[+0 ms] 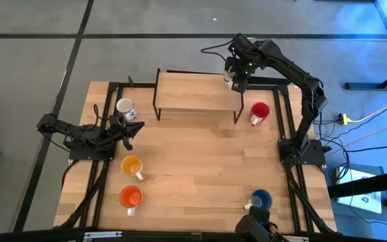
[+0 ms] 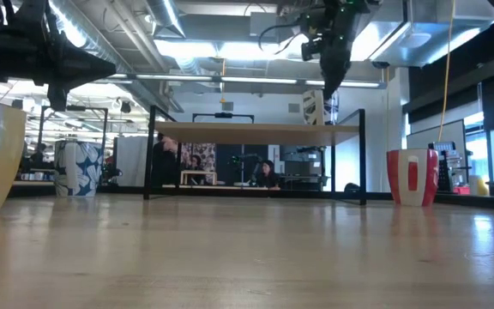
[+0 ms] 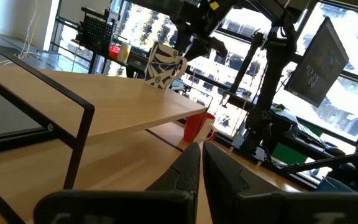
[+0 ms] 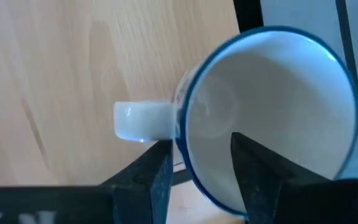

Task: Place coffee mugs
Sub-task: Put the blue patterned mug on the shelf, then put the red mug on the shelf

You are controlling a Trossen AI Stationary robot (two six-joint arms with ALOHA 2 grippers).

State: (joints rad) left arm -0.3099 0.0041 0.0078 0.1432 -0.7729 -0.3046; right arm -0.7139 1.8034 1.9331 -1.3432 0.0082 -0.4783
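A white mug with dark print (image 1: 230, 80) is at the far right corner of the wooden shelf (image 1: 193, 94), and my right gripper (image 1: 236, 79) is part open at its rim from above. It also shows in the left wrist view (image 3: 163, 65) and the low view (image 2: 314, 107). My left gripper (image 1: 130, 129) is shut and empty at the table's left, just near of a second white printed mug (image 1: 125, 106) that stands on the table. The red mug (image 1: 259, 111), yellow-orange mug (image 1: 132, 165), orange mug (image 1: 130, 197) and blue mug (image 1: 261, 199) stand on the table. My right gripper straddles the mug's wall at the rim (image 4: 188, 165), next to the handle (image 4: 143, 120), with one finger (image 4: 253, 171) inside the cup and one (image 4: 157, 177) outside. The fingers point down from above. The mug stands upright on the shelf top.
The shelf stands on thin black legs (image 2: 363, 154) at the table's far middle, with open room beneath it. The red mug stands just right of the shelf's near right leg. Black frames (image 1: 284, 128) run along the table's left and right sides. People (image 2: 268, 174) show in the room behind.
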